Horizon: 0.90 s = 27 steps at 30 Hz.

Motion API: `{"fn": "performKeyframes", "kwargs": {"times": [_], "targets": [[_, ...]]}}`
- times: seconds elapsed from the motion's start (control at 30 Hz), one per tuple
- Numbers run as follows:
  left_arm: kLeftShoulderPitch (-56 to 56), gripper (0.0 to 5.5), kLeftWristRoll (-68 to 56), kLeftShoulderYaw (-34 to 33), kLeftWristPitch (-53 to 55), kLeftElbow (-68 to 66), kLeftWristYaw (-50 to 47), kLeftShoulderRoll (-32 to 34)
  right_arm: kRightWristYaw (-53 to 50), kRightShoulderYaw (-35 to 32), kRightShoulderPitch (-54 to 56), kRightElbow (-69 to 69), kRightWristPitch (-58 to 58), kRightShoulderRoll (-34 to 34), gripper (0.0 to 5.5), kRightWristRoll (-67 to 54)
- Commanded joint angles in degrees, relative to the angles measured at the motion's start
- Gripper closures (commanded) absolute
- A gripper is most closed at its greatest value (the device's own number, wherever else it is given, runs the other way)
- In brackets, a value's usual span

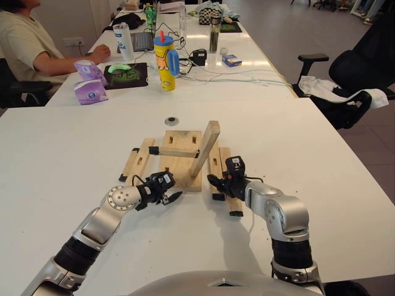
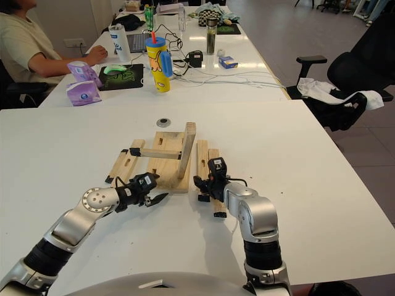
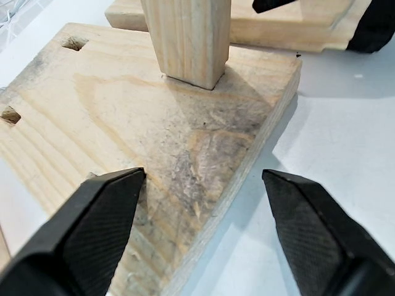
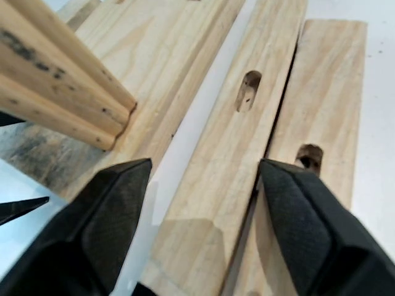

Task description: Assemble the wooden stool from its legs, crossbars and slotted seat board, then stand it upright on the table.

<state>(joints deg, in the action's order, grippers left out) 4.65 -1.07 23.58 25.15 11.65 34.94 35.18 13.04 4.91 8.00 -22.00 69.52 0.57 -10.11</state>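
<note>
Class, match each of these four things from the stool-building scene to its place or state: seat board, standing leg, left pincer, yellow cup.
Things:
1 seat board
2 standing leg
3 left pincer
4 yellow cup

Places or states:
A open, at the board's near corner
B on the far table
C lying flat on the near table
D rising from the board

Pairs: 1-C, 2-D, 3-A, 4-B.

The table holds one seat board, one standing leg, three loose legs and two crossbars.
</note>
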Motion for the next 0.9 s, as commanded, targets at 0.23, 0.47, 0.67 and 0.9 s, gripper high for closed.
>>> {"fn": "performKeyframes", "kwargs": {"times": [0.23, 0.47, 0.67, 0.9], "targets": [[-8.8, 1.97, 1.8, 5.3, 12.7, -6.5, 0.7, 0.4, -4.8, 4.7, 2.2, 3.5, 8.3, 3.5, 2.25, 3.3], [-8.8, 1.97, 0.6, 5.9, 14.9, -2.9, -0.1, -1.5, -5.8, 8.4, 3.7, 4.0, 6.0, 8.0, 2.25, 5.6], [-7.1, 1.97, 1.1, 7.2, 17.4, -1.8, -1.6, -4.1, -7.2, 9.7, 5.1, 9.8, 0.7, 7.4, 2.25, 7.4], [-6.0, 1.97, 4.0, 9.7, 18.0, -1.9, -2.6, -6.1, -6.8, 10.5, 4.5, 11.6, -4.8, 7.5, 3.01, 7.9]]}}
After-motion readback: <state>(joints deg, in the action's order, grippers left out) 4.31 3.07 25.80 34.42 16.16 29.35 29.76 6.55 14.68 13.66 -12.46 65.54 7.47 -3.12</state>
